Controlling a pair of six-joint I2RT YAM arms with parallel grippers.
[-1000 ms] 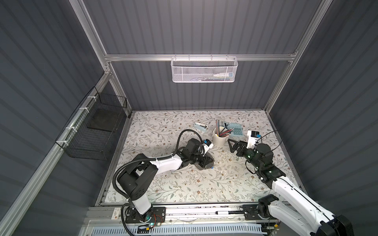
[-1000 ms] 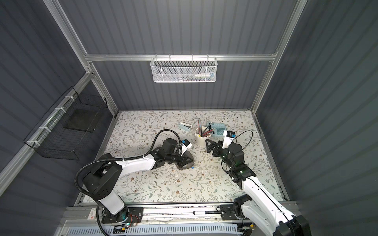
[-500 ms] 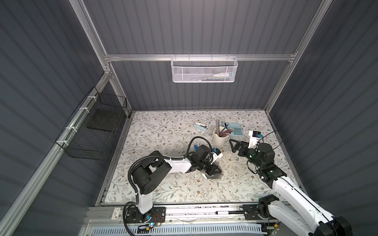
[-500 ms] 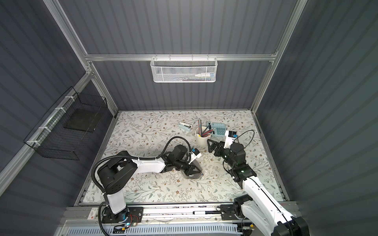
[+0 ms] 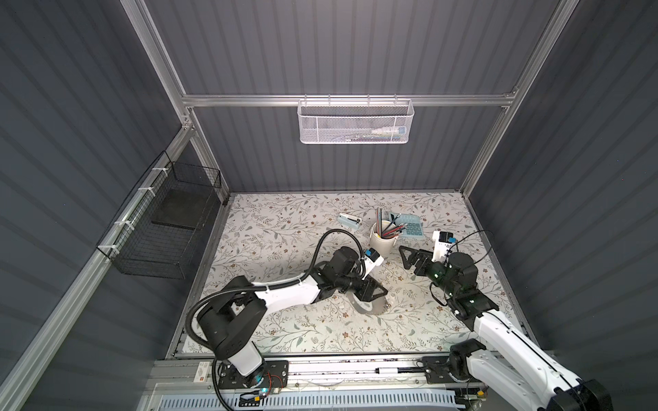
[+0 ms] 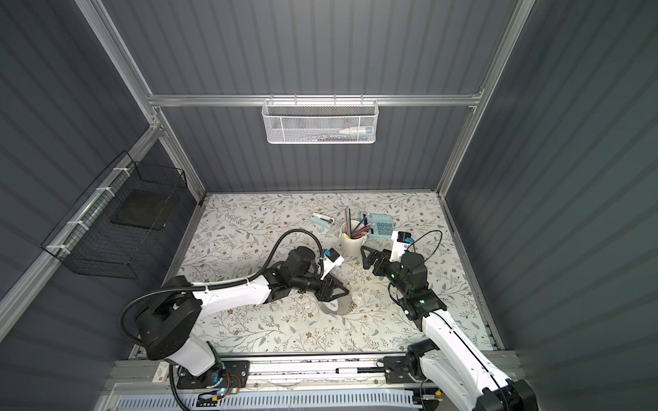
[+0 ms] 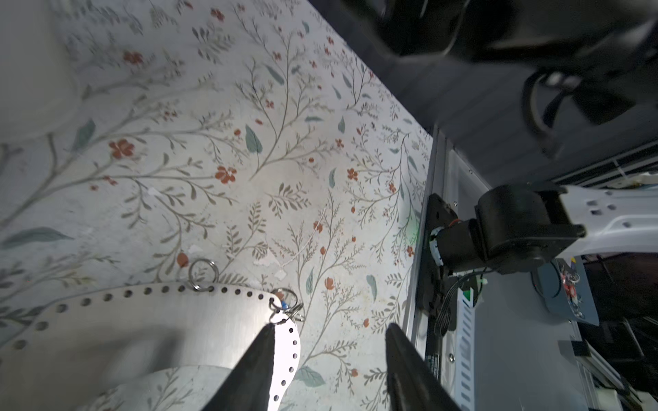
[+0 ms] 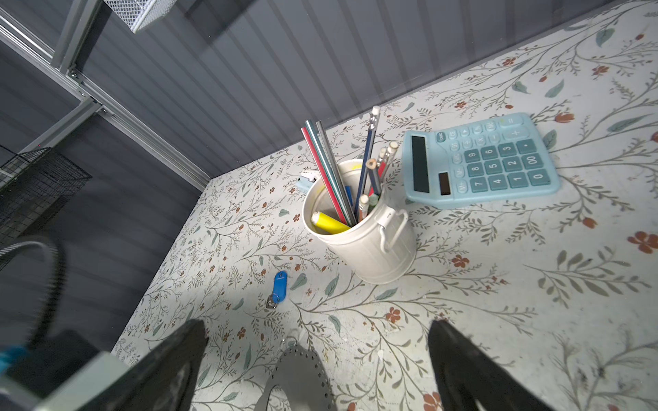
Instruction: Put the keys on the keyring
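The keyring (image 7: 160,320), a flat grey plate with small holes along its rim, lies on the flowered table; it shows in both top views (image 5: 370,307) (image 6: 338,306) and in the right wrist view (image 8: 302,373). Small metal rings (image 7: 285,302) with a speck of blue hang at its rim. My left gripper (image 7: 329,356) is open well above it, one finger over the rim, nothing between the jaws. One of the keys, with a blue tag (image 8: 279,284), lies on the table beside the cup; the left arm hides it in both top views. My right gripper (image 8: 317,325) (image 5: 413,261) stands open and empty.
A white cup of pencils (image 5: 382,238), a pale blue calculator (image 5: 409,224) and a stapler (image 5: 349,220) stand behind the grippers. A white mesh basket (image 5: 356,122) hangs on the back wall, a black wire basket (image 5: 167,220) on the left wall.
My left gripper moved right and toward the front, then opened its jaws over the keyring. The right arm shifted only slightly.
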